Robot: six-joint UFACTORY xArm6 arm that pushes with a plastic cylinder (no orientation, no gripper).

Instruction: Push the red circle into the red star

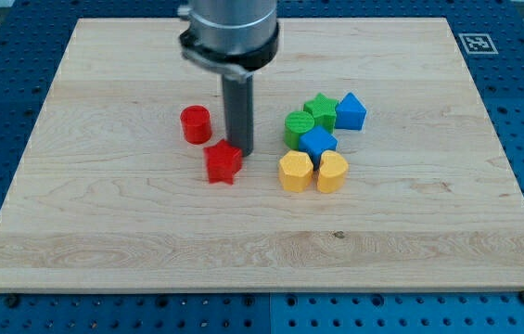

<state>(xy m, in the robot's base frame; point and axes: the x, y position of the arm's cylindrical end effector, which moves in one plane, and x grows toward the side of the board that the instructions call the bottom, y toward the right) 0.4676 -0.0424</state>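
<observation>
Wooden table top (132, 232) with the arm's dark rod standing upright over its middle, a little toward the far edge. The arm carries no pincer, so there is no opening or closing to report; it is ending in my tip (242, 152), which is resting at board height just beside the red star (223, 163), at the star's upper right shoulder, touching it or nearly so. The red circle (196, 124), the block to be moved, is sitting near the star, up and toward the table's left edge, with a narrow strip of bare wood showing between the two. The tip is therefore lying on the wrong side for the push: it is standing to the right of both red blocks, whereas a shove that drives the circle down into the star would likely need the tip behind the circle, on its far-left side. A second group is lying toward the right edge: the green circle (299, 125), green star (321, 109), two blue blocks (351, 111) (317, 142) and two yellow blocks (295, 171) (332, 172), packed touching one another and apart from the red pair, so they are probably not interfering with the intended path.
</observation>
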